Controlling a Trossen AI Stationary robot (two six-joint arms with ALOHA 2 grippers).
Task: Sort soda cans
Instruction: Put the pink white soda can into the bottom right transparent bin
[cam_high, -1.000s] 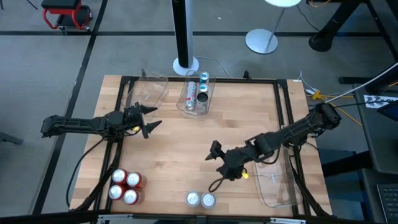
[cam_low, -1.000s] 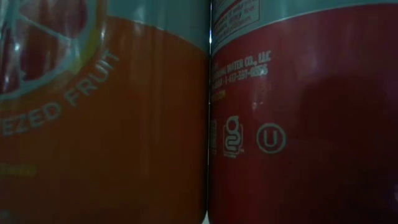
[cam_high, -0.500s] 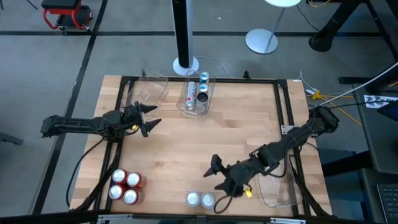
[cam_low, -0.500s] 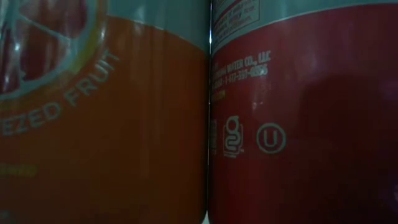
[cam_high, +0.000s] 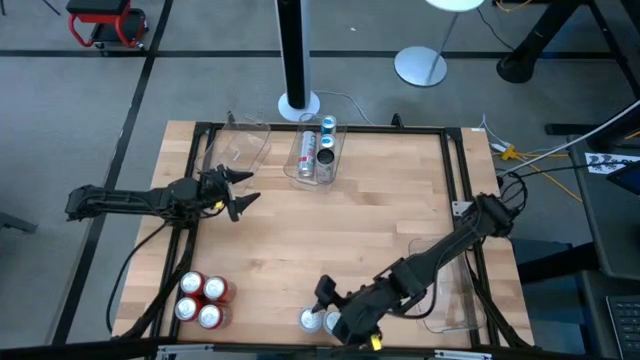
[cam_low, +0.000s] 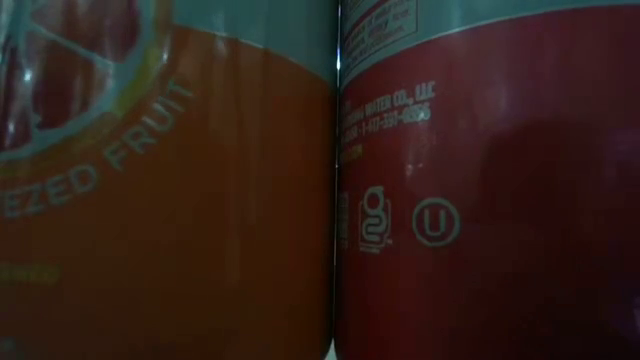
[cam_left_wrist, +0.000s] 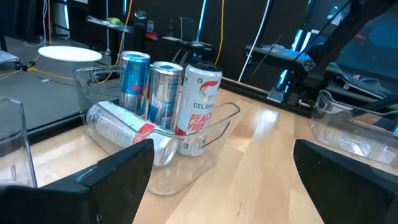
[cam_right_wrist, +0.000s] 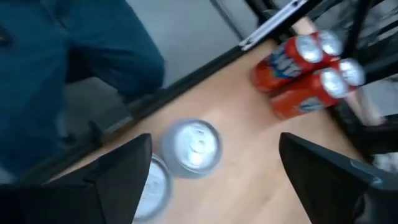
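Two silver-topped cans (cam_high: 311, 320) stand upright at the table's near edge; the right wrist view shows their tops (cam_right_wrist: 193, 144). My right gripper (cam_high: 335, 312) hovers open just above them (cam_right_wrist: 216, 149), touching nothing. Several red cans (cam_high: 201, 299) stand in a cluster at the near left corner (cam_right_wrist: 305, 74). More cans sit in a clear bin (cam_high: 316, 152) at the far middle: three upright and one lying on its side (cam_left_wrist: 163, 93). My left gripper (cam_high: 236, 192) waits open at the left side, facing that bin (cam_left_wrist: 224, 149). Two cans fill the low view (cam_low: 480, 200).
An empty-looking clear bin (cam_high: 247, 142) stands at the far left, and another clear bin (cam_high: 452, 292) lies at the near right under my right arm. A dark metal frame (cam_high: 330, 127) runs round the table. Bare wood lies across the middle (cam_high: 330, 220).
My right arm has swept from the table's middle right toward the near edge and to the left, ending over the two silver-topped cans; its fingers have stayed open. The cans have not moved.
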